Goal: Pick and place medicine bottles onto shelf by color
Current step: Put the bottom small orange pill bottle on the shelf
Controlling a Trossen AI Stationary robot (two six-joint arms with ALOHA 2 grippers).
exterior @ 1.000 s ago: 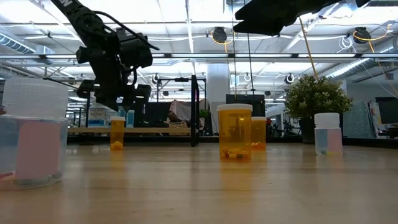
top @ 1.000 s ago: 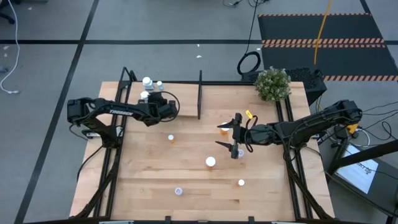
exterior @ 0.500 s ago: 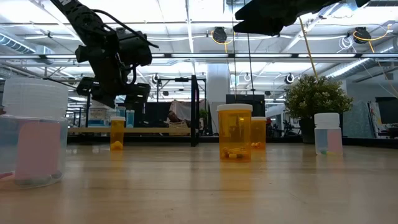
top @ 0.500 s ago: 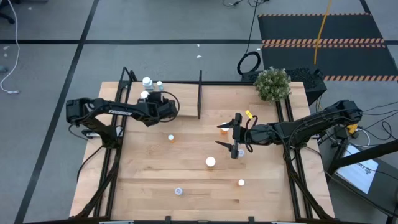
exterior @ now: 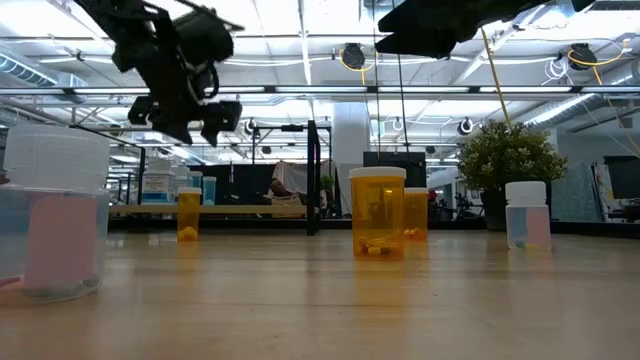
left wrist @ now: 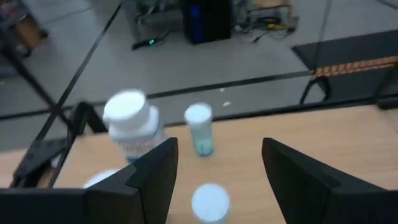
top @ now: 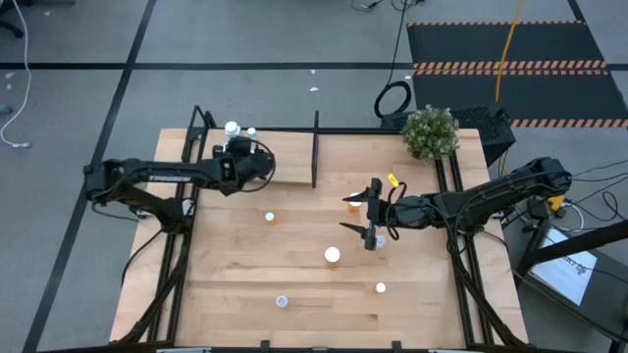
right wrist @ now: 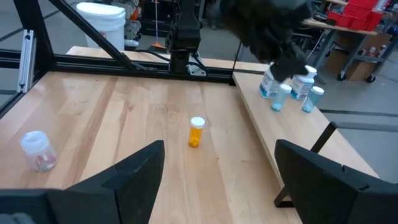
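Left arm: the left gripper point(top: 238, 160) hangs above the rear left section of the low light-wood plank shelf point(top: 285, 147), jaws parted and empty, as the left wrist view confirms. Directly beneath it stands a group of white-capped pale bottles point(left wrist: 132, 127), close together on the shelf to the left of the black upright divider point(top: 315, 149). Judged from this grouping, that section is being used for the pale and white bottles, and the empty, raised gripper fits a deposit just completed.

Centre of table: a small orange bottle with a white cap point(top: 270, 218) stands alone on the wooden tabletop point(top: 235, 284), a larger orange bottle point(top: 333, 256) is nearer the middle, a pale bottle with pink contents point(top: 282, 301) sits by the front edge, and a small white-capped bottle point(top: 381, 288) lies to its right. All are upright, well apart, and not yet sorted.

Right arm: the right gripper point(top: 362, 216) hovers over mid-table, jaws spread and holding nothing, apparently waiting. A further orange bottle point(top: 353, 207) sits just beside it, the likely next pick.
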